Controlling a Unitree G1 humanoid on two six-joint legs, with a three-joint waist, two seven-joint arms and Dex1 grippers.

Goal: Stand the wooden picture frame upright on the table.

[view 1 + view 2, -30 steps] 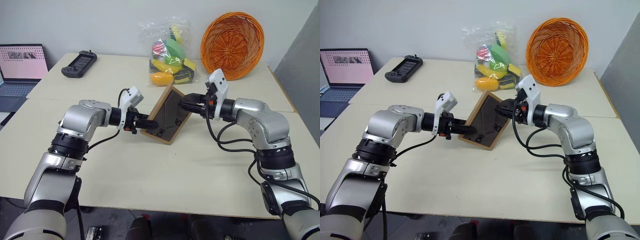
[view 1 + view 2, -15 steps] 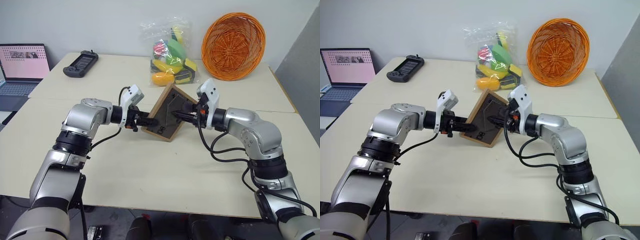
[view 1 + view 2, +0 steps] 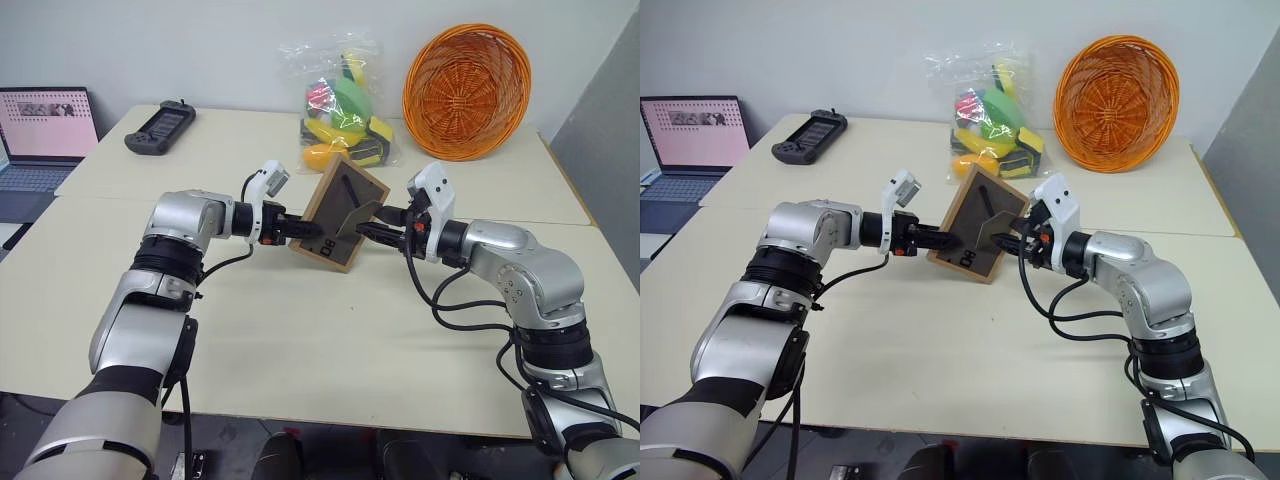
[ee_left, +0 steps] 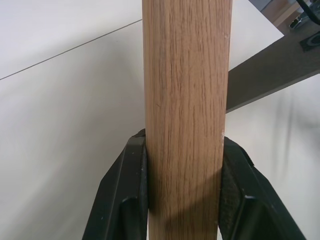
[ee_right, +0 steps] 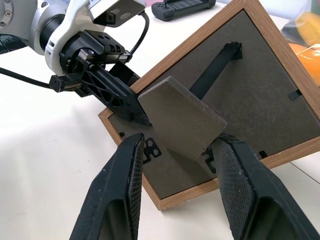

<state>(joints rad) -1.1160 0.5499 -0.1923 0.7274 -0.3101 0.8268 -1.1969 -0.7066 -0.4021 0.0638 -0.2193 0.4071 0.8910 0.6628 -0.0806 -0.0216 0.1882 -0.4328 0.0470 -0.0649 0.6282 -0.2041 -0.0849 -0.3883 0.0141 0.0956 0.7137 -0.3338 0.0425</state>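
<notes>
The wooden picture frame (image 3: 978,224) hangs tilted just above the table (image 3: 940,340), back panel toward the robot, between both arms. The left gripper (image 3: 940,240) clamps its left edge. The right gripper (image 5: 175,150) straddles the folded-out stand (image 5: 182,120), fingers parted, grip uncertain.

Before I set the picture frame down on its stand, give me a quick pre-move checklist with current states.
1. Left gripper clamped on the wooden picture frame edge: ok.
2. Fold-out stand swung out from the back panel: ok.
3. Right gripper fingers straddle the stand, gripping it: cannot tell.
4. Frame bottom resting on the table: cannot tell.
5. Landing spot in front of the frame free: ok.
6. Toy bag behind, apart from the frame: ok.
</notes>
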